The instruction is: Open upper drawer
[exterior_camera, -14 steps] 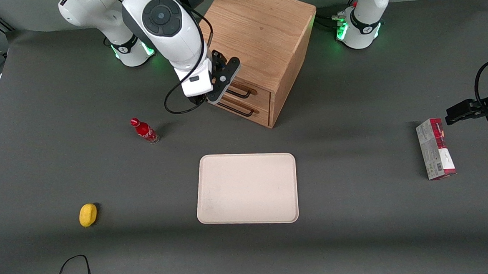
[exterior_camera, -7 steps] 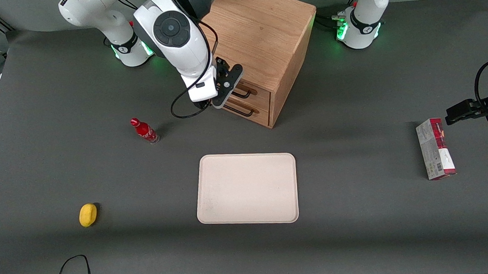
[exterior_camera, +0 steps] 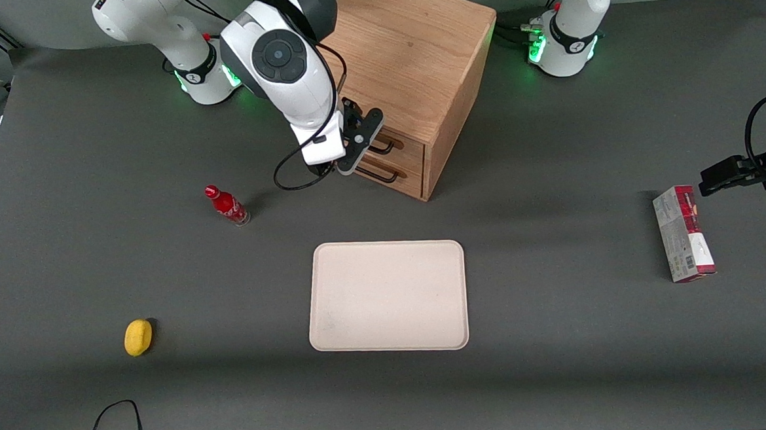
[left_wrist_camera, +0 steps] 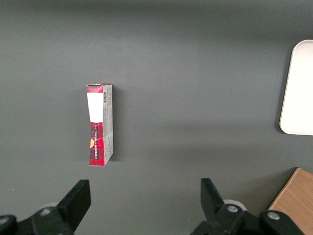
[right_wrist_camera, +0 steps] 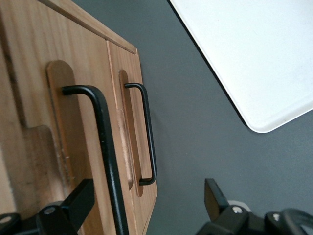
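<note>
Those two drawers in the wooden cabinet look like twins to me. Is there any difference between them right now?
Few. The upper drawer sits above the lower drawer. The open gripper is at the upper drawer's handle, one finger on each side of it; the lower drawer's handle is untouched. Shared: both are light oak, shut flush with the cabinet, each with a thin black wire handle.

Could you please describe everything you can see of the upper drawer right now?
The upper drawer is light oak with a long thin black wire handle over a recessed slot. It looks shut, flush with the cabinet front, above its twin lower drawer. The tool is open, its fingers straddling the handle, not yet closed on it.
</note>
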`<state>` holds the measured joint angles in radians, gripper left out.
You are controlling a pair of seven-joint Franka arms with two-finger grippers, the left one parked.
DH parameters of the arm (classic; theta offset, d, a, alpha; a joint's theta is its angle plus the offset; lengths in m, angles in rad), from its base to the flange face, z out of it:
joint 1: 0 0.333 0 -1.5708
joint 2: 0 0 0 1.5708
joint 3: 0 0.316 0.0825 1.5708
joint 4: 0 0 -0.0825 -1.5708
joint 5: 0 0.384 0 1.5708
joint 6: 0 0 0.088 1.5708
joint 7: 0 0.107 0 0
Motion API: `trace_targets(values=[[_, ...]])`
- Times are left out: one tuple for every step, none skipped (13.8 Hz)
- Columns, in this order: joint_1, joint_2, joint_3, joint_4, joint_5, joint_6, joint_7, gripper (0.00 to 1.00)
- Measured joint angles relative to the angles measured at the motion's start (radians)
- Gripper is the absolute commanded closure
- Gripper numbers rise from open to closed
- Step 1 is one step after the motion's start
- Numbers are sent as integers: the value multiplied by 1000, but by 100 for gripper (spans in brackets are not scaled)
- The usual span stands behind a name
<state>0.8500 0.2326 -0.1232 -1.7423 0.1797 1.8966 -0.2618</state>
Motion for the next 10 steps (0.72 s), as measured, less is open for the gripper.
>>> trace_targets(values=[[-1, 0, -1, -8, -1, 16, -1, 0], [-1, -1, -3, -13, -1, 28, -2, 0], [-1, 0, -4, -18, -2, 36, -2, 0], [-1, 1, -5, -24, -4, 45, -4, 0], [0, 1, -5, -24, -6, 46, -6, 0], [1, 6, -5, -28, -13, 50, -6, 0], [3, 13, -4, -34, -20, 55, -6, 0], [6, 22, -3, -42, -23, 62, -6, 0], [9, 32, -2, -50, -27, 69, -6, 0], [11, 39, -2, -49, -29, 74, -6, 0]])
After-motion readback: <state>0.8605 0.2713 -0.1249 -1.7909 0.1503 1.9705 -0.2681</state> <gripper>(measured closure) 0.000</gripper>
